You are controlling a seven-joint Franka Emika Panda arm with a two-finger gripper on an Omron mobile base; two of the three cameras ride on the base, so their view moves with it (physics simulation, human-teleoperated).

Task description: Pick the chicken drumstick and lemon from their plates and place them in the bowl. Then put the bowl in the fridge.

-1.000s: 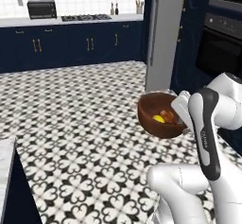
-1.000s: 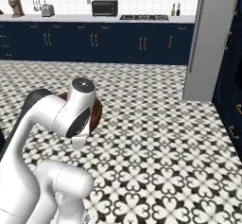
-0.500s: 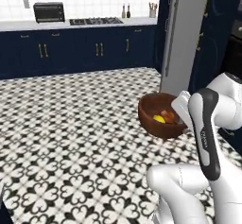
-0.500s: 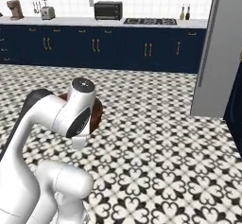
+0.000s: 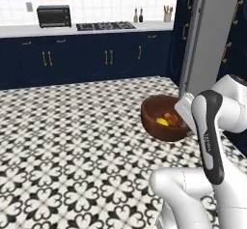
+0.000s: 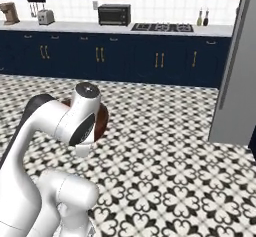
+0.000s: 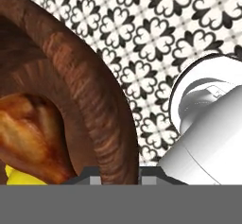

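My gripper is shut on the rim of the dark reddish-brown bowl, with a fingertip on each side of the wall. The bowl hangs above the patterned floor, in front of my forearm. Inside it lie the golden-brown chicken drumstick and the yellow lemon; both also show in the left base view as the drumstick and lemon. In the right base view my arm covers most of the bowl. The grey fridge stands shut just beyond the bowl to the right. The plates are out of view.
Navy cabinets with brass handles line the far wall under a white counter with a microwave and a cooktop. A toaster and coffee maker stand further left. The fridge bounds the right side.
The whole scene has slid to the right in the left base view and the fridge looms larger, so the base has moved. The arm holds the bowl in the same pose.
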